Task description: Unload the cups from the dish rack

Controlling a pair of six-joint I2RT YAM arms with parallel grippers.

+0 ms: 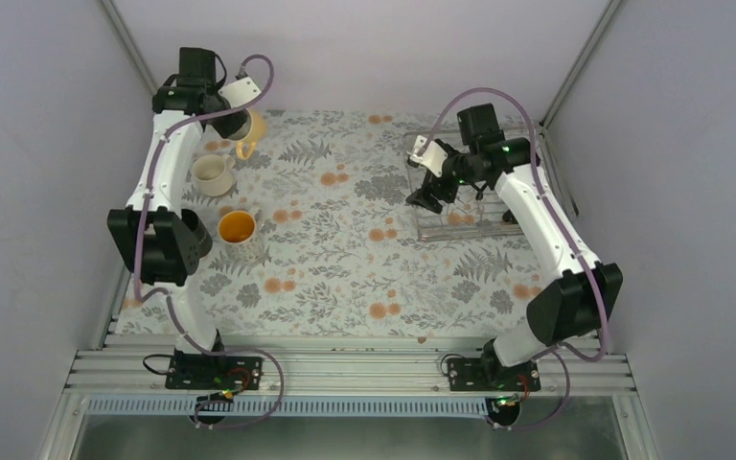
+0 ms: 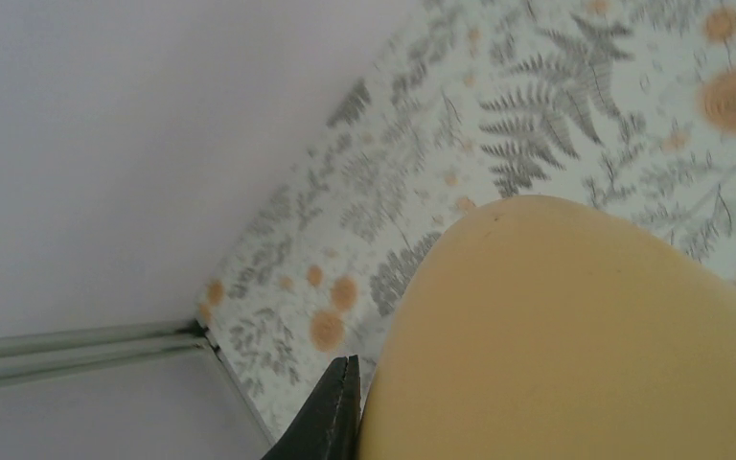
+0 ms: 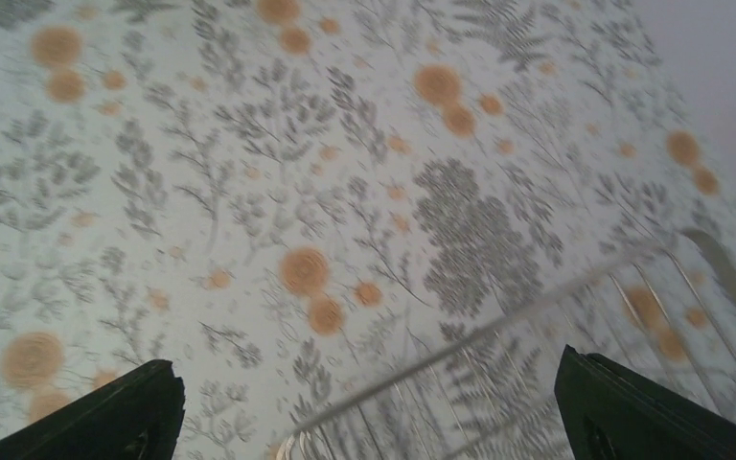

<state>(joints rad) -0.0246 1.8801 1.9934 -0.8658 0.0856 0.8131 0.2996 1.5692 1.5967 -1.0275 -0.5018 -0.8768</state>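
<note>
An orange-yellow mug hangs in the air at the far left, held by my left gripper. In the left wrist view the gripper has its fingers closed on the mug. The mug's wall lies right against them. A cream-white mug and a pale mug with an orange inside stand on the cloth nearer me. My right gripper hangs open and empty above the left end of the wire dish rack. The rack's rim runs between its fingers. The black and dark green mugs are not clearly visible.
A floral cloth covers the table. A dark shape lies at the rack's right end, half hidden by my right arm. Grey walls close in the left, back and right sides. A metal rail runs along the near edge.
</note>
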